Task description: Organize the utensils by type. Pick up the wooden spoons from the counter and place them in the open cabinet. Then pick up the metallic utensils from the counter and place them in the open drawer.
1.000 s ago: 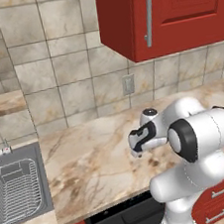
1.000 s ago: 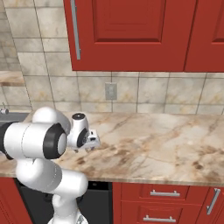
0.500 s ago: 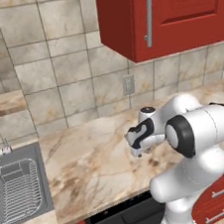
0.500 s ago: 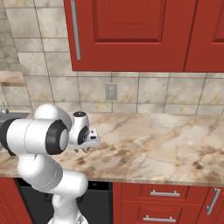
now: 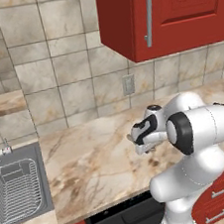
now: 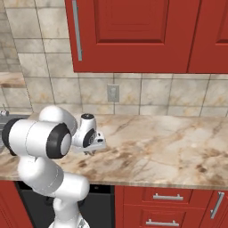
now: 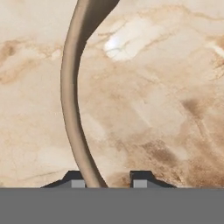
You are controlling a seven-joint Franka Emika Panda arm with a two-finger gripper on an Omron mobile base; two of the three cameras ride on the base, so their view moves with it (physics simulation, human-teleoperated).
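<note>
A pale tan wooden spoon [image 7: 70, 92] lies on the beige marbled counter [image 7: 166, 87]. Its curved handle runs down the hand view and ends between my fingertips. The handle sits against one fingertip [image 7: 78, 180], and a gap is left to the other fingertip [image 7: 140, 180]. My gripper [image 7: 108, 180] is partly closed and still open around the handle. In the base views the gripper [image 5: 140, 147] [image 6: 92, 151] hangs low over the counter [image 5: 90, 162] [image 6: 169, 151], near its middle. The metallic utensils and the open drawer are out of view.
A red wall cabinet [image 5: 180, 10] [image 6: 133, 35] with a long grey bar handle hangs above the counter. A steel sink [image 5: 17, 194] lies at the left. Shut red drawers [image 6: 169, 202] and a dark appliance front [image 5: 123, 222] sit under the counter. An outlet [image 6: 112, 93] is on the tiled wall.
The fingers have drawn in from wide open to a narrow gap around the spoon handle. The arm has moved a little to the right.
</note>
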